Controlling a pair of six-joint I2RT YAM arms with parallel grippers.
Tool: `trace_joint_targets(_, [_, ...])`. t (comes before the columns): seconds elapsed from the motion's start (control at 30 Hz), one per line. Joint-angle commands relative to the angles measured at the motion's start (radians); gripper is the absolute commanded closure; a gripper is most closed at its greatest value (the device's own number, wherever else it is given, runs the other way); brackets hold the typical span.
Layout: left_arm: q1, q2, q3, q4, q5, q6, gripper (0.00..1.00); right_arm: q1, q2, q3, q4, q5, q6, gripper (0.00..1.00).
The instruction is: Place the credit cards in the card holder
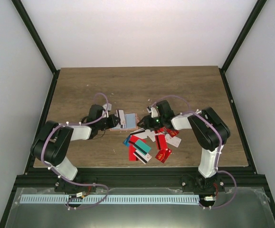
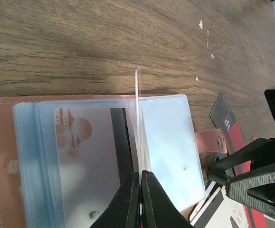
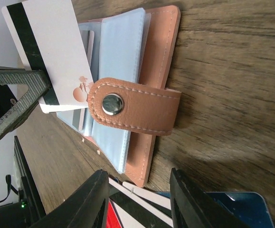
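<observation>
Two grippers showing: your left gripper (image 2: 140, 190) clamping shut on white card (image 3: 52, 52), upright over open card holder (image 3: 161, 42) on table (image 1: 137, 85); your right gripper (image 3: 139, 199) hovering part-open, empty, beside strap (image 3: 137, 111); credit cards (image 1: 146, 145) lying nearby.

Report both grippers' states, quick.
Left gripper: shut on a white card.
Right gripper: open, holding nothing.

Left fingers (image 2: 128, 199) pinched shut; right fingers (image 3: 92, 202) apart.
</observation>
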Motion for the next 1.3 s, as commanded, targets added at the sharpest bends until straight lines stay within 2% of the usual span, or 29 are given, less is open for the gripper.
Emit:
trace_joint_targets(0.0, [0.004,0.04,0.01,0.051,0.035,-0.018,0.96,0.009,0.023,0.022,-0.007,0.006,-0.009,0.63])
trace_joint_targets(0.23, [0.005,0.069,-0.006,0.131,0.084,-0.074,0.96,0.014,0.04,0.024,0.001,-0.006,-0.006,0.67])
trace_joint_targets(0.43, [0.007,0.08,-0.012,0.162,0.12,-0.094,0.96,0.018,0.05,0.028,0.005,-0.013,-0.002,0.82])
trace_joint_targets(0.83, [0.016,0.087,-0.025,0.152,0.115,-0.131,0.96,0.024,0.052,0.028,0.005,-0.026,0.002,0.83])
trace_joint_targets(1.03, [0.017,0.104,-0.035,0.189,0.158,-0.178,0.96,0.026,0.06,0.031,0.005,-0.034,0.01,0.84])
trace_joint_targets(1.27, [0.017,0.136,-0.031,0.155,0.185,-0.215,0.96,0.027,0.064,0.031,0.009,-0.041,0.017,0.84])
